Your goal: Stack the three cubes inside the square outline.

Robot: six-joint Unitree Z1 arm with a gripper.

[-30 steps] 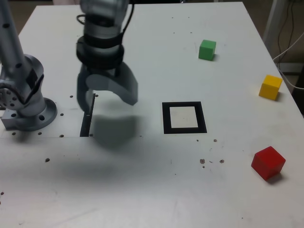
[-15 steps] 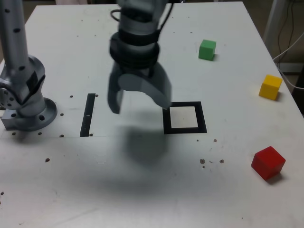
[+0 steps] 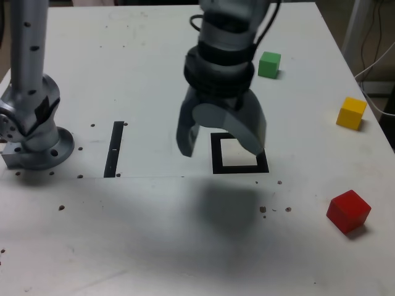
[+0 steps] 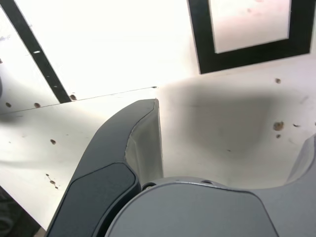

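1. My gripper (image 3: 221,143) hangs over the middle of the exterior view with its jaws spread wide and nothing between them, pointing down at the worktop (image 3: 154,234).
2. In that view one finger (image 3: 186,132) sits just to the left of the square outline (image 3: 239,153), while the other, broader one covers part of the outline's right side and upper edge.
3. The square outline lies at the centre of the frame, slightly right of middle; its white centre is bare where I can see it.
4. The green cube (image 3: 269,65) stands in the upper right of the exterior view, well apart from the outline.
5. The yellow cube (image 3: 352,113) stands near the right edge, about mid-height, close to the worktop's border.
6. The red cube (image 3: 349,211) stands in the lower right, apart from the other two and from the outline.
7. A thin black strip (image 3: 114,148) lies left of centre, between my base (image 3: 34,142) at the left edge and the outline.
8. My shadow falls on the worktop just below the outline in the exterior view.
9. In the wrist view the square outline (image 4: 247,37) shows in the upper right of the picture, the black strip (image 4: 37,54) runs diagonally at the upper left, and one dark finger (image 4: 113,168) fills the lower middle.
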